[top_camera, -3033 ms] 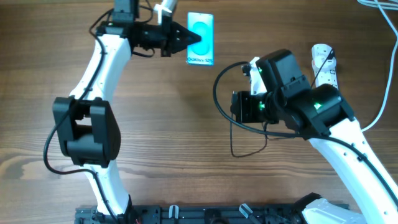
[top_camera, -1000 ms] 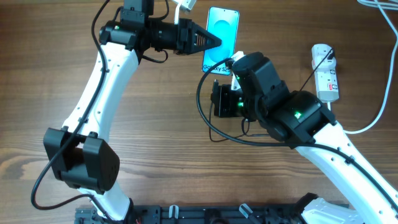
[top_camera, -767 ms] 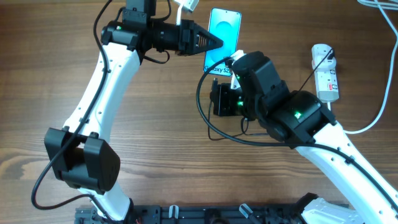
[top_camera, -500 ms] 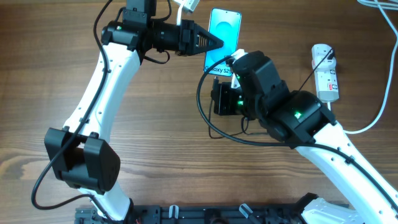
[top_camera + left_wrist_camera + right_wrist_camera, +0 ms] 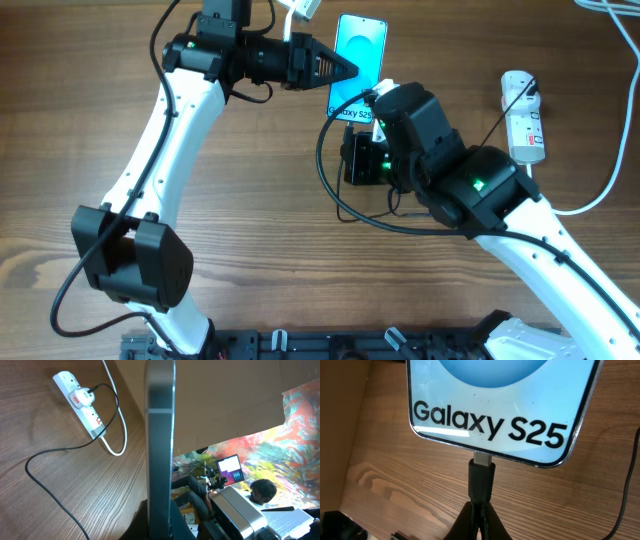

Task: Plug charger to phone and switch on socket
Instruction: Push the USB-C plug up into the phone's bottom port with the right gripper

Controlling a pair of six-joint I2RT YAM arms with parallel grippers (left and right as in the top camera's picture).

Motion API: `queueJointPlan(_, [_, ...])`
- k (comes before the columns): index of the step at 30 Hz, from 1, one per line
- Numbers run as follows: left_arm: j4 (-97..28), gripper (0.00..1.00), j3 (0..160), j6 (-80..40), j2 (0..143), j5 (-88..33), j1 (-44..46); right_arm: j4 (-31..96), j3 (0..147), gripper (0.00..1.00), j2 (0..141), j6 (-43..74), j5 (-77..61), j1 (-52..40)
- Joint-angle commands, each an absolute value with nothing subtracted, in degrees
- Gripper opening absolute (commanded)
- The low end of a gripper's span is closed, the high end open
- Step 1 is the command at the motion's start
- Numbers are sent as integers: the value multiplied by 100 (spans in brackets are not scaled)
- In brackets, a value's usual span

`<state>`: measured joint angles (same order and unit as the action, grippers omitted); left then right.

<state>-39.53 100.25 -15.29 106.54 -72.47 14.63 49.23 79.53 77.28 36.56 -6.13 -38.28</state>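
My left gripper [image 5: 345, 68] is shut on the phone [image 5: 358, 62], a cyan-screened smartphone held above the table at the top centre. In the left wrist view the phone [image 5: 160, 445] shows edge-on between the fingers [image 5: 161, 527]. My right gripper [image 5: 481, 512] is shut on the charger's black connector [image 5: 481, 480], whose tip meets the phone's bottom edge [image 5: 490, 410] under the "Galaxy S25" text. The charger cable [image 5: 335, 195] loops below the right wrist. The white socket [image 5: 524, 117] lies at the right; it also shows in the left wrist view [image 5: 82, 402].
A thick white cable [image 5: 612, 170] curves along the table's right edge. A white plug [image 5: 84, 395] sits in the socket. The arm bases and a black rail [image 5: 330, 345] line the front edge. The wooden table [image 5: 260, 240] spreads between the arms.
Over three seconds the left gripper carried the phone rightward and the right gripper moved up-left with the connector to the phone's bottom edge. In the last second nothing visibly moved.
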Motion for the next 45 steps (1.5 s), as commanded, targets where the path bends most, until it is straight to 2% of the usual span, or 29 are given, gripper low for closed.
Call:
queueJointPlan(1, [-3951,4,10127,-1391,10436,-7393,1479,4910,8031,5,7743,3599,-495,-3839])
queueJointPlan(27, [-3948,4,10127,-1365,10436,-7507,1584,4952,8031,5,7760,3452,-585,-3839])
queueJointPlan(45, [-3970,4,10125,-1365,10436,-7170,1627,5026,8031,5,7804,3446,-386,-3839])
